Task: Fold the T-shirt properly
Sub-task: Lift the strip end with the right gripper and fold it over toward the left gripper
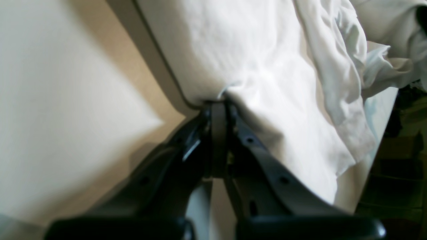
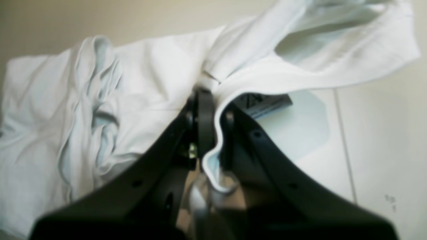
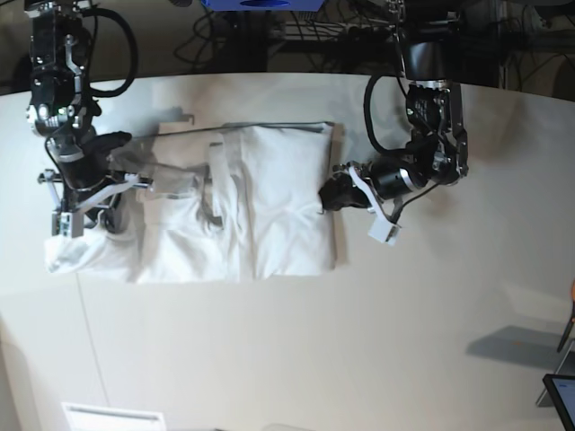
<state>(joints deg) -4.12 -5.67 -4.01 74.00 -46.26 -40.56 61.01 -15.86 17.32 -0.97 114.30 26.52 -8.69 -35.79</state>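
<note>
The white T-shirt [image 3: 269, 206] lies spread on the off-white table [image 3: 404, 314], wrinkled and bunched at its left end. My left gripper [image 3: 328, 195] is at the shirt's right edge. In the left wrist view it [image 1: 218, 103] is shut on the fabric edge of the shirt [image 1: 260, 66]. My right gripper [image 3: 126, 148] is at the shirt's left end. In the right wrist view it [image 2: 206, 95] is shut on the collar hem of the shirt [image 2: 150, 76], beside the neck label [image 2: 263, 101], with the collar lifted off the table.
Cables and dark equipment [image 3: 269, 22] run along the table's back edge. A dark screen corner [image 3: 561, 395] shows at the lower right and a white slatted object [image 3: 112, 417] at the bottom left. Bare tabletop lies in front of and right of the shirt.
</note>
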